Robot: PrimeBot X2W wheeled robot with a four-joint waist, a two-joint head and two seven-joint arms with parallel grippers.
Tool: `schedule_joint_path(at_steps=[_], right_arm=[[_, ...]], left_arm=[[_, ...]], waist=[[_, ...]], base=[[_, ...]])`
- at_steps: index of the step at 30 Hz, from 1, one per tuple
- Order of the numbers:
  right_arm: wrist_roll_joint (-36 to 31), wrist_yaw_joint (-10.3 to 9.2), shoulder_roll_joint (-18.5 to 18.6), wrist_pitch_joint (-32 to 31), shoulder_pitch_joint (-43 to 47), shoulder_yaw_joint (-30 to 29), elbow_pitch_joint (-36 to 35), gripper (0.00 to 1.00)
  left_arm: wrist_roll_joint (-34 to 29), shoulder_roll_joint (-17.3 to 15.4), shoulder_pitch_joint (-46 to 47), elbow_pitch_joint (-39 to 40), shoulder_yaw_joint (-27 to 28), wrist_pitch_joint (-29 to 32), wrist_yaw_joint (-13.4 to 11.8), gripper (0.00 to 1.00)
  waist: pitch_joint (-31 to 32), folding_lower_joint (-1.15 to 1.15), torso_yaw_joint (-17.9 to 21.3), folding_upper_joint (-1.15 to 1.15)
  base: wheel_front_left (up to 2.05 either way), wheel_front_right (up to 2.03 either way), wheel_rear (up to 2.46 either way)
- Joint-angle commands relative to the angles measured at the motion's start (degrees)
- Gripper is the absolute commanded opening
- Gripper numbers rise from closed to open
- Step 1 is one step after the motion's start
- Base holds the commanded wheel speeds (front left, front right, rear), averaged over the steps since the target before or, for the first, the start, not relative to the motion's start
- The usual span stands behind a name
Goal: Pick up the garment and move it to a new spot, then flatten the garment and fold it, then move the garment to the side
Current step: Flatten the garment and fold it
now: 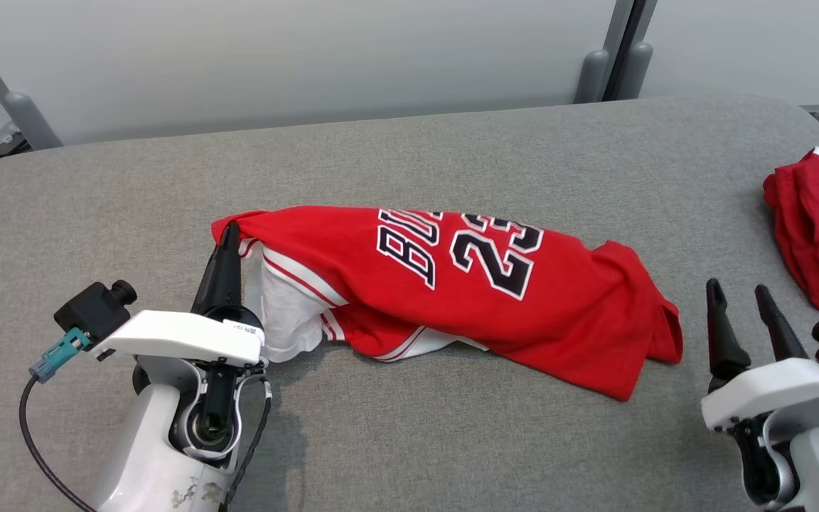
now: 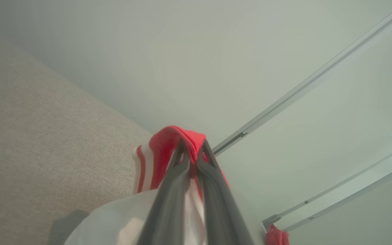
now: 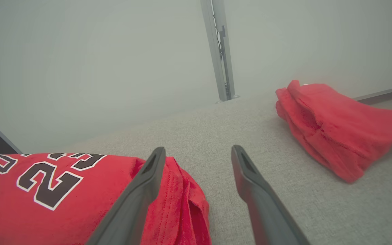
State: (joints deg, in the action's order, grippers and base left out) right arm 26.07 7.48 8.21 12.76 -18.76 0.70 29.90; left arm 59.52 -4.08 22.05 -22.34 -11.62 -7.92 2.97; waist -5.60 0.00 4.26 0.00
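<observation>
The garment (image 1: 480, 291) is a red jersey with black and white lettering and white trim, lying rumpled across the middle of the grey table (image 1: 409, 156). My left gripper (image 1: 228, 231) is shut on the jersey's left corner, holding that red edge (image 2: 179, 139) pinched and raised between the fingers. White lining hangs below the grip. To the right of the jersey's lower right end stands my right gripper (image 1: 736, 288), open, with nothing between its fingers. In the right wrist view the jersey (image 3: 63, 197) lies just left of the right gripper (image 3: 197, 151).
A second red cloth (image 1: 818, 227) lies bunched at the table's right edge, also seen in the right wrist view as a red heap (image 3: 335, 126). A pale wall with grey posts (image 1: 594, 75) runs behind the table. Bare grey table surface stretches in front of and behind the jersey.
</observation>
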Motion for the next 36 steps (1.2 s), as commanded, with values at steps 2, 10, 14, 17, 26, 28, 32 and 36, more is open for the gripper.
schedule_joint_path(at_steps=[2, 10, 14, 17, 26, 28, 32, 36], right_arm=[[-1.2, 0.01, 0.2, 1.4, 2.0, 2.9, 0.8, 1.00], [4.6, 0.01, -1.6, 2.1, 6.2, 9.4, 2.6, 1.00], [7.6, 0.01, -2.2, 2.2, 4.7, 12.4, 5.0, 1.00], [10.4, 0.01, -2.6, 2.2, 3.3, 15.0, 7.0, 1.00], [12.2, 0.01, -3.1, 2.2, -0.4, 21.2, 14.2, 0.00], [11.7, 0.01, -2.9, 2.2, -1.0, 21.4, 14.5, 0.00], [9.1, 0.01, -1.2, 2.2, -1.6, 18.3, 11.3, 0.00], [4.4, 0.01, 0.3, 2.2, -0.8, 10.4, 2.4, 0.00]], left_arm=[[-0.4, -0.6, 3.9, -2.8, 2.0, -2.9, 1.7, 0.00], [-4.1, -1.0, 5.3, -7.3, 0.6, -6.4, 4.0, 0.00], [-4.4, -1.2, 5.0, -6.8, 1.1, -6.8, 4.3, 0.00], [-4.4, -1.3, 5.0, -6.7, 1.3, -6.9, 4.4, 0.00], [-3.8, -0.9, 5.7, -7.4, 1.3, -7.0, 4.5, 0.00], [-4.0, -1.0, 5.9, -7.5, 0.9, -7.1, 4.5, 0.00], [-7.2, -2.5, 7.4, -8.5, -1.1, -7.1, 4.5, 0.00], [-13.5, -3.3, 9.7, -11.1, -5.6, -7.1, 4.5, 0.47]], waist=[[-0.5, 0.00, 0.7, 0.00], [-1.9, 0.00, 1.5, 0.00], [-2.7, 0.00, 0.7, 0.00], [-3.2, 0.00, -0.1, 0.00], [-3.8, 0.00, -1.7, 0.00], [-3.9, 0.00, -1.6, 0.00], [-4.3, 0.00, -0.8, 0.00], [-4.5, 0.00, 0.8, 0.00]], base=[[0.00, 0.00, 0.00], [0.00, 0.00, 0.00], [0.00, 0.00, 0.00], [0.00, 0.00, 0.00], [0.00, 0.00, 0.00], [0.00, 0.00, 0.00], [0.00, 0.00, 0.00], [0.00, 0.00, 0.00]])
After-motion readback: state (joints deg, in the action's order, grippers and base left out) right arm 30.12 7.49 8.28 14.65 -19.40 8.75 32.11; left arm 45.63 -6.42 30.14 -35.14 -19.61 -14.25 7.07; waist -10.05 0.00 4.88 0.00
